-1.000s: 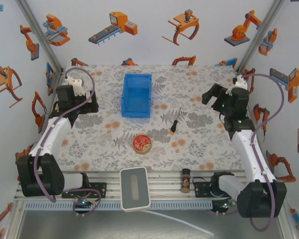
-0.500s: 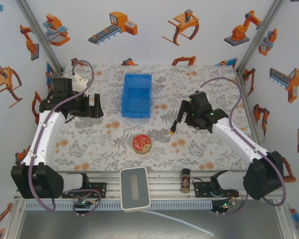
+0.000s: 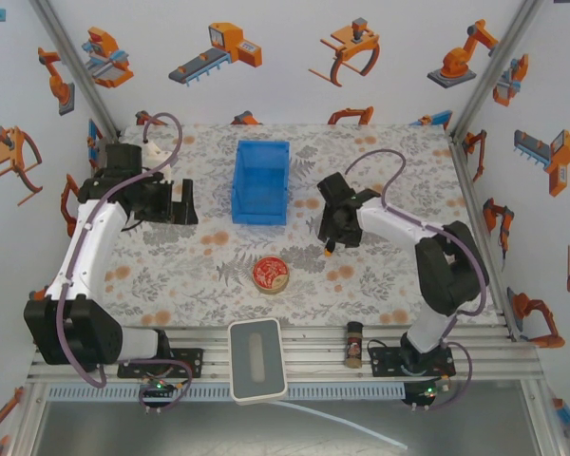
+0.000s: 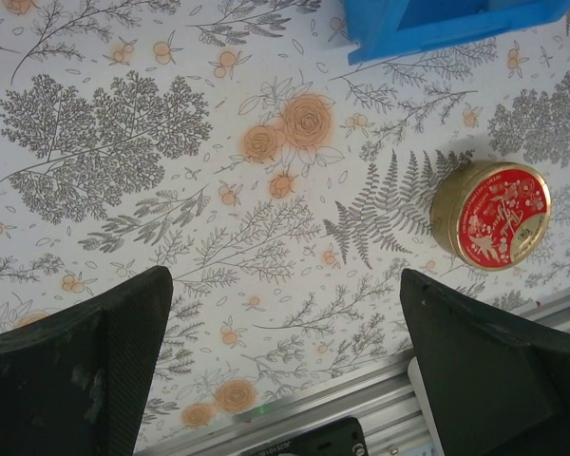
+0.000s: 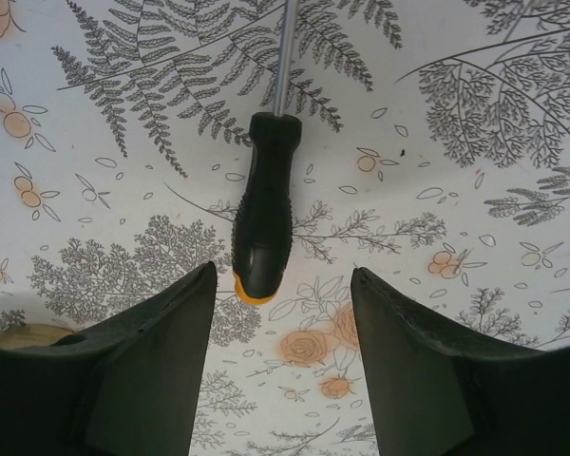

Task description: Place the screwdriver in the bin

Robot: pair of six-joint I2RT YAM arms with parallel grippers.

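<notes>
The screwdriver lies flat on the flowered table, black handle with an orange end toward me and thin shaft pointing away; in the top view its orange tip peeks out below my right gripper. That right gripper hovers open just above the handle's end, which lies close to the left finger. The blue bin stands upright at the back middle, left of the right gripper; its corner shows at the top of the left wrist view. My left gripper hangs open over bare table.
A round red tin sits in front of the bin. A small brown spice bottle lies on the metal rail at the near edge, beside a white pad.
My right arm has swung in from the far right to hover over the screwdriver. The left arm has shifted slightly, its gripper staying left of the bin.
</notes>
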